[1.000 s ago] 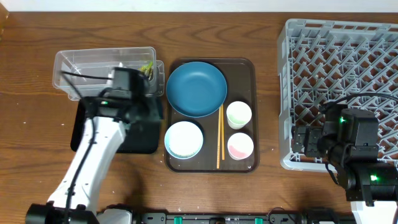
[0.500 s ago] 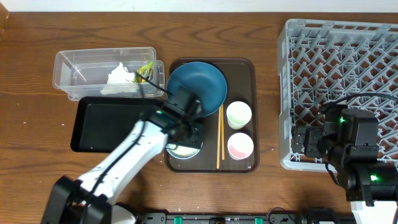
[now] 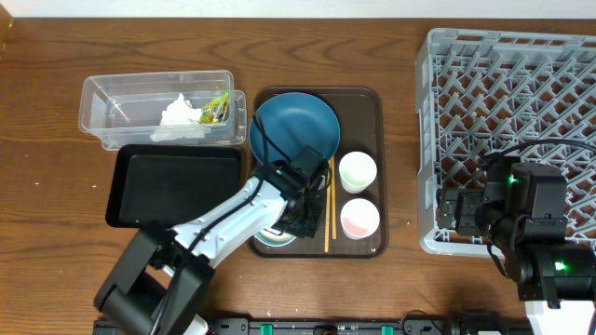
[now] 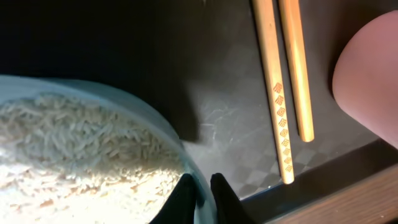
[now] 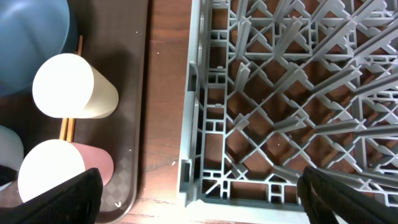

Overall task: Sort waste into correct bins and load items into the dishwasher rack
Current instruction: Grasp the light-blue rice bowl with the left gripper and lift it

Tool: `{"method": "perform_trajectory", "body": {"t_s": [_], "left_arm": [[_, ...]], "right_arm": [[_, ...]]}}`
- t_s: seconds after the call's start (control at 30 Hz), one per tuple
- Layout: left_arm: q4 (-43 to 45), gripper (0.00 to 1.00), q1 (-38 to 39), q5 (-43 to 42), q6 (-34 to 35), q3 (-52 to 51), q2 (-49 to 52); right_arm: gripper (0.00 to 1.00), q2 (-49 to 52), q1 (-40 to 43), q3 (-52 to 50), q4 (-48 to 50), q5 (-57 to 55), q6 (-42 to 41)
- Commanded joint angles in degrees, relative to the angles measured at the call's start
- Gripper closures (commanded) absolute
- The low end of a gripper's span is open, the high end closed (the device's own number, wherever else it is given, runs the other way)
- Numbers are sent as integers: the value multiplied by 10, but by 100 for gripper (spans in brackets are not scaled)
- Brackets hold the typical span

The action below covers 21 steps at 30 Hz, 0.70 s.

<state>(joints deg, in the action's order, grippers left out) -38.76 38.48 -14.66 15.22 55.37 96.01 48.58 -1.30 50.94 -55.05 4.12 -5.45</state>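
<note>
Left fingers (image 4: pixel 221 196) are all but shut, pinching the rim of the white bowl (image 4: pixel 143 109), one finger inside and one outside. The bowl is round and smooth, pale blue inside, heaped with loose long rice grains (image 4: pixel 74 149) just left of the fingers. It sits on the dark brown serving tray (image 4: pixel 230 118), which is matte with a fine diamond emboss. Just right of the fingers lie two thin wooden chopsticks (image 4: pixel 277 93) side by side, one with small stamped marks. Beyond them is the pinkish cup (image 4: pixel 373 74), smooth and rounded.

Right fingers (image 5: pixel 78 196) are spread wide, gripping and touching nothing, above the edge wall of the dishwasher rack (image 5: pixel 280 93), a light grey moulded lattice. The pale green cup (image 5: pixel 68 87) is left of them on the tray.

Past the left fingers on the same tray is the round dark blue plate (image 3: pixel 293 130). Well off to their left are the clear plastic tub (image 3: pixel 121 98), holding the crumpled tissue (image 3: pixel 179 113) and the yellow-green wrapper (image 3: pixel 218 105), and the shallow black tray (image 3: pixel 172 186), all on the wood-grain bench (image 3: pixel 56 233).
</note>
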Motion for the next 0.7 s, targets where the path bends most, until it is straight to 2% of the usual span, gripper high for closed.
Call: {"method": "perform_trajectory", "body": {"t_s": [0.0,0.23,0.43,0.5,0.67], "left_arm": [[-7,94,1,7,-1,-3,-3],[-73,94,-20,37,-2,25,-102],[-95,94,-106,30,-21,25,-207],[-97,94,-148,0,-45,25,-225],[-97,94,-286,-140,-118,22,-228]], "right_arm": [[1,-3,3,10,-1,0,-3],[1,-3,3,10,-1,0,-3],[1,-3,3,10,-1,0,-3],[1,-3,3,10,-1,0,-3],[1,-3,3,10,-5,0,-3]]}}
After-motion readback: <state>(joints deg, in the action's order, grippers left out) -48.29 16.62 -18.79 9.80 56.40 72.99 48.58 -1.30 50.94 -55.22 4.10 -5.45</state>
